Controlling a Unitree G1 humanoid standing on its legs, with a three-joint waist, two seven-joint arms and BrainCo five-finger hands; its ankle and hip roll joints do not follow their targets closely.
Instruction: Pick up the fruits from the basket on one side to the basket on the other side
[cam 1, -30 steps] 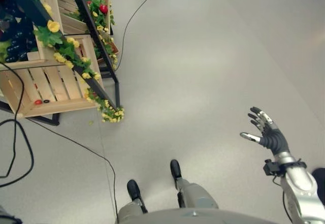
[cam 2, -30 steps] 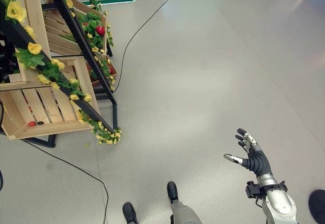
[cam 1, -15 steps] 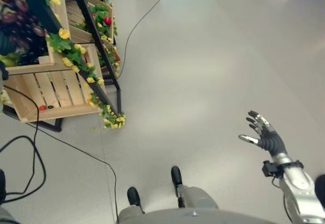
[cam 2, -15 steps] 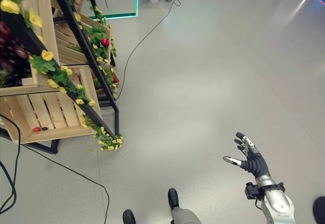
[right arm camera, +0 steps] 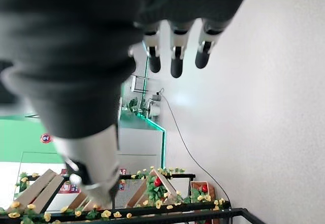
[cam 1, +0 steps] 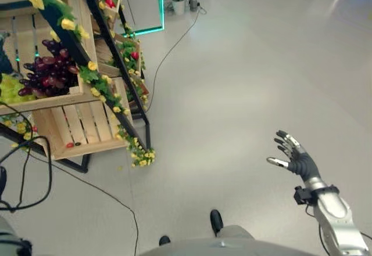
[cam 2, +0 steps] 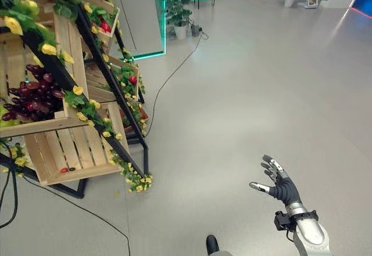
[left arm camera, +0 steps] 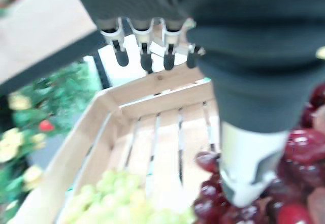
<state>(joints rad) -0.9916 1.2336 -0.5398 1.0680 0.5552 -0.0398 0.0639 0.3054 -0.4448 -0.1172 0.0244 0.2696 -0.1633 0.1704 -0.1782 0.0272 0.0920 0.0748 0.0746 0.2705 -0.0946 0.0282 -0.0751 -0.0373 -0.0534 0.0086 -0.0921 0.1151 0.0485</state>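
Dark red grapes (cam 1: 49, 76) beside green grapes (cam 1: 13, 87) in a wooden crate (cam 1: 52, 100) at 10 o'clock, left robot hand (left arm camera: 152, 49) above them, fingers straight, empty, right robot hand (cam 1: 293, 156) at 4 o'clock over the floor (cam 1: 244, 70), fingers spread, holding nothing.

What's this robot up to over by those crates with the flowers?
It is meant to move fruit between crates on a flower-trimmed rack. At this moment its left hand hovers with straight fingers over a wooden crate holding dark red grapes and green grapes, gripping nothing. Its right hand is spread open above the bare floor, away from the rack. No fruit has been picked up yet.
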